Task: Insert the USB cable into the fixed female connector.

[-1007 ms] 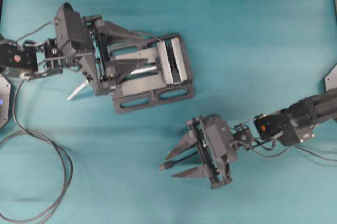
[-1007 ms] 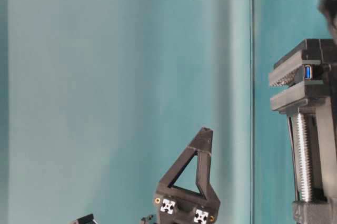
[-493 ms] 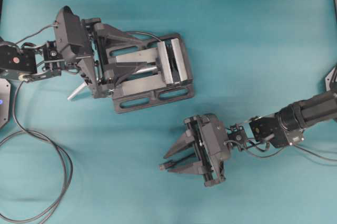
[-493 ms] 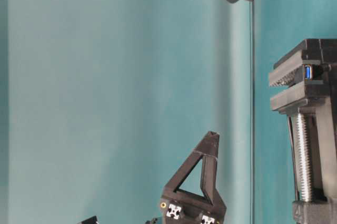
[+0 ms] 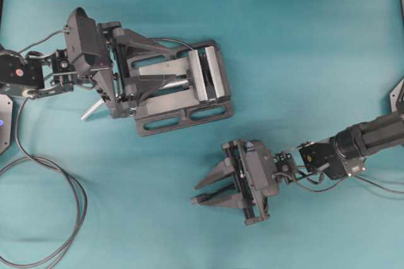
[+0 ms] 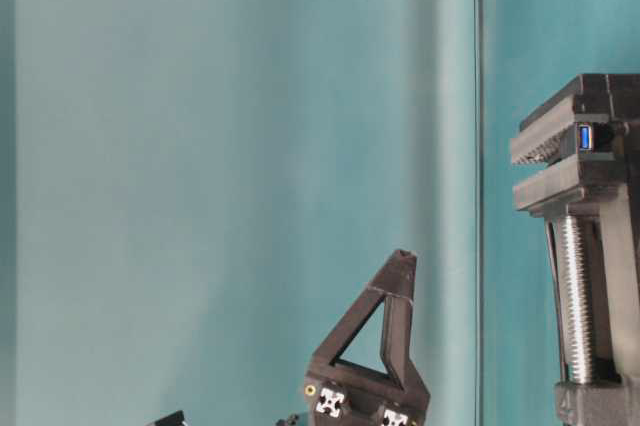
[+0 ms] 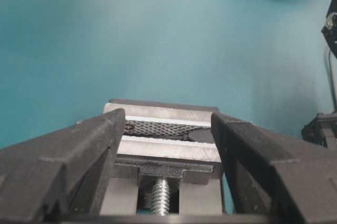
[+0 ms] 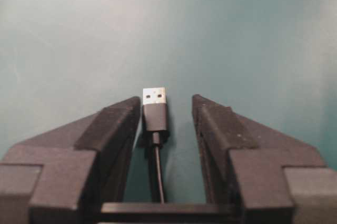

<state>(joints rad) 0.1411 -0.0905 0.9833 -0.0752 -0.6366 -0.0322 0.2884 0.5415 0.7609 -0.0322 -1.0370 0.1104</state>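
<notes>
Overhead view: teal-covered bench. Dark grey metal vise lies toward the far left part of the bench; left claw is spread wide over it, holding nothing. Thicker looped black cable lies at the near left corner. Right claw sits near the bench's middle, toward the near edge, prongs straddling the thin black USB cable.

Table-level view: small dark female connector with blue insert sits clamped between the vise jaws, at the picture's right edge.

Left wrist view: the vise's silver jaw plates and screw show between wide prongs.

Right wrist view: plug with metal tip lies flat on the bench between the prongs, which stand narrow about it, the left just beside it; whether either presses it cannot be told.
</notes>
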